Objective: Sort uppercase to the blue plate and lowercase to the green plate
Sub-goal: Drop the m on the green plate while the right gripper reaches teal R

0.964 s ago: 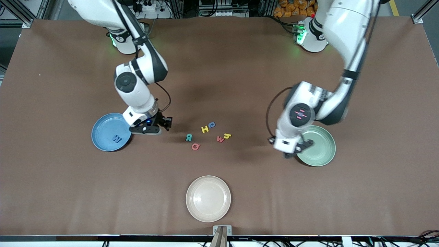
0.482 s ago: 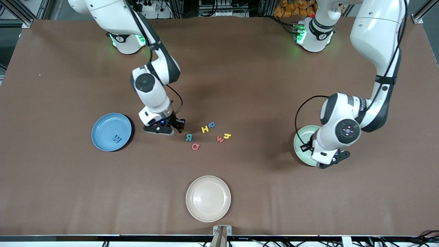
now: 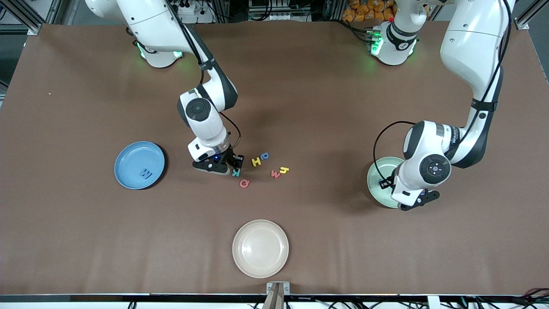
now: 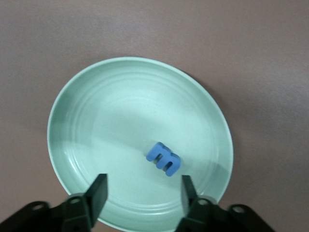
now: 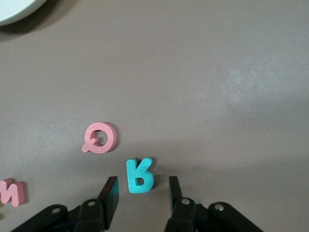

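My right gripper (image 3: 235, 165) (image 5: 142, 189) hangs open low over the teal R (image 3: 236, 173) (image 5: 140, 175), one finger at each side of it. Beside the R lie the red Q (image 3: 244, 183) (image 5: 99, 137), yellow H (image 3: 256, 162), a blue rounded letter (image 3: 264, 156), red m (image 3: 276, 174) and yellow h (image 3: 284, 170). The blue plate (image 3: 128, 156) holds a blue W (image 3: 146, 174). My left gripper (image 4: 143, 186) is open over the green plate (image 3: 379, 171) (image 4: 96, 96). A small blue letter (image 4: 163, 158) shows in that plate, clear of both fingers.
A beige plate (image 3: 260, 248) sits near the table's front edge, nearer the front camera than the letters. Bare brown tabletop (image 3: 326, 128) lies between the letters and the green plate.
My left gripper swung across the green plate, then opened and let go of the small blue letter. My right arm moved from the blue plate over to the teal R.
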